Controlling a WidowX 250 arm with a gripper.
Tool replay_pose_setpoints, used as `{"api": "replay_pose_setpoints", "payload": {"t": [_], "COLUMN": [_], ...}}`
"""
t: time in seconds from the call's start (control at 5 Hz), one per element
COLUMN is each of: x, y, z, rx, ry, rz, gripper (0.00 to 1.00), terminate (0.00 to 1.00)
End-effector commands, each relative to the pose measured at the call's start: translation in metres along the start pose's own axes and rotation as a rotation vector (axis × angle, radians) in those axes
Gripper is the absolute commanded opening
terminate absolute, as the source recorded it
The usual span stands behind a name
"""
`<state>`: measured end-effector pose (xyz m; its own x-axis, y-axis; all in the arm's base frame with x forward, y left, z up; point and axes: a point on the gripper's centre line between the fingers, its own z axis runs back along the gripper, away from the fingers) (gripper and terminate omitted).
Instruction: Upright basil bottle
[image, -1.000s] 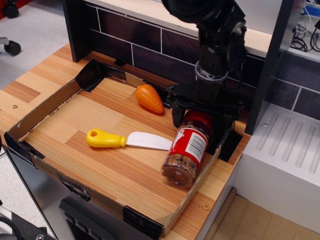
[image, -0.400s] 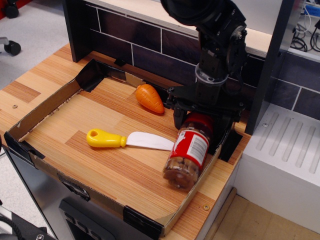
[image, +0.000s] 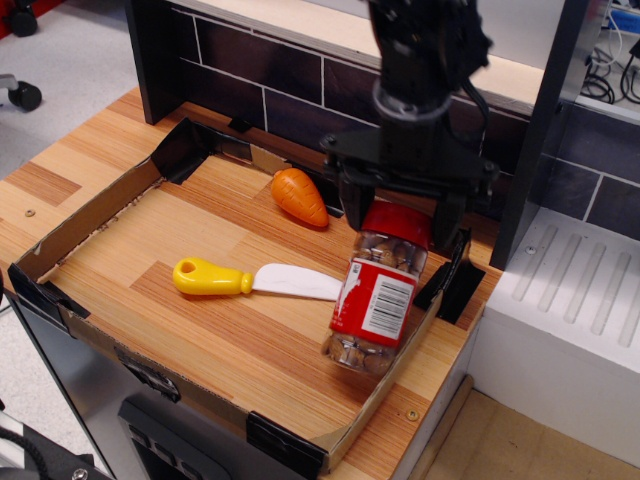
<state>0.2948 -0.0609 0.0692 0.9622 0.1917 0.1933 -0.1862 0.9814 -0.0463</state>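
Note:
The basil bottle (image: 377, 298) is a clear jar with a red cap, a red-and-white label and brownish contents. It stands tilted near the right wall of the cardboard tray (image: 95, 212), base low on the tray floor, cap up and leaning toward the back. My black gripper (image: 398, 220) is shut on the bottle's red cap from above, one finger on each side. The arm rises behind it against the dark tiled wall.
An orange toy carrot (image: 299, 196) lies at the tray's back middle. A yellow-handled toy knife (image: 252, 280) lies in the middle, blade tip close to the bottle. A white ridged block (image: 570, 310) stands to the right, beyond the tray wall.
My gripper has risen with the cap in its grip. The bottle has swung from lying nearly flat toward upright, its base staying low on the tray.

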Motion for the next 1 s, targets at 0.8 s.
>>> {"api": "replay_pose_setpoints", "payload": {"t": [0.8], "x": [-0.012], "y": [0.012], "z": [0.034], "rx": [-0.074], "ry": [-0.440], "rz": [-0.174], "gripper": [0.00], "terminate": [0.00]}}
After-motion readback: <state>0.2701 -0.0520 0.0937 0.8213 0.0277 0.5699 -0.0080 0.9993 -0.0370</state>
